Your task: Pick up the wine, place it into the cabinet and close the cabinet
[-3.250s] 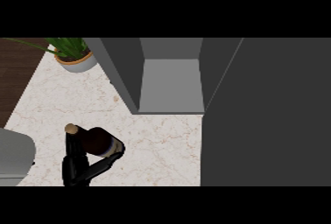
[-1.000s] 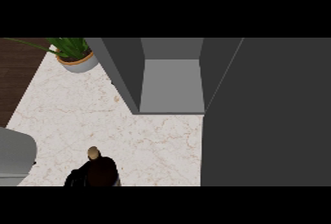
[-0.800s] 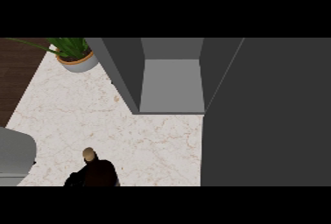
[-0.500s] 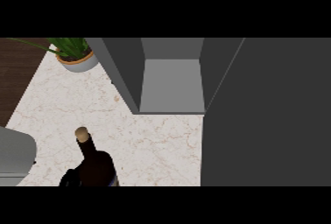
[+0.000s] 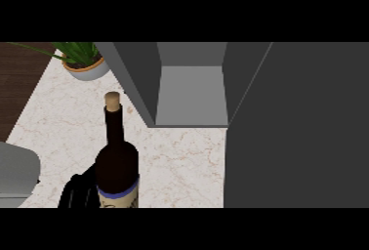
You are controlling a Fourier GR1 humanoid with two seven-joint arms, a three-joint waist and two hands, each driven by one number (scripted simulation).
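- Wine bottle (image 5: 117,163): dark glass, near left of the scene. It stands roughly upright, with the neck pointing toward the far side. The lower end is cut off by the near edge of the view, so whether it touches the counter cannot be told.
- Cork (image 5: 112,99): pale tan, seated in the bottle's neck. It shows against the counter, left of the cabinet's near left corner and near the potted plant.
- Label (image 5: 119,195): cream paper with a blue band along its top, wrapped round the lower body of the bottle.
- Left hand (image 5: 75,191): black, at the near left, pressed against the left side of the bottle's lower body. Its fingers curl round the glass and grasp the wine bottle, which hides much of the hand.
- Cabinet (image 5: 135,73): grey, at the far centre, standing open, with a lighter grey floor showing inside. The bottle is outside it, to its left and nearer.
- Cabinet door (image 5: 302,127): dark grey panel, swung open, filling the right of the scene from far to near.
- Counter (image 5: 180,166): pale marble top with faint brown veins.
- Potted plant (image 5: 85,61): green leaves in a light round pot, far left corner of the counter.
- Wooden surface (image 5: 18,83): dark brown, beyond the counter's left edge.
- Grey rounded object (image 5: 16,173): at the left edge, near; its kind cannot be told.
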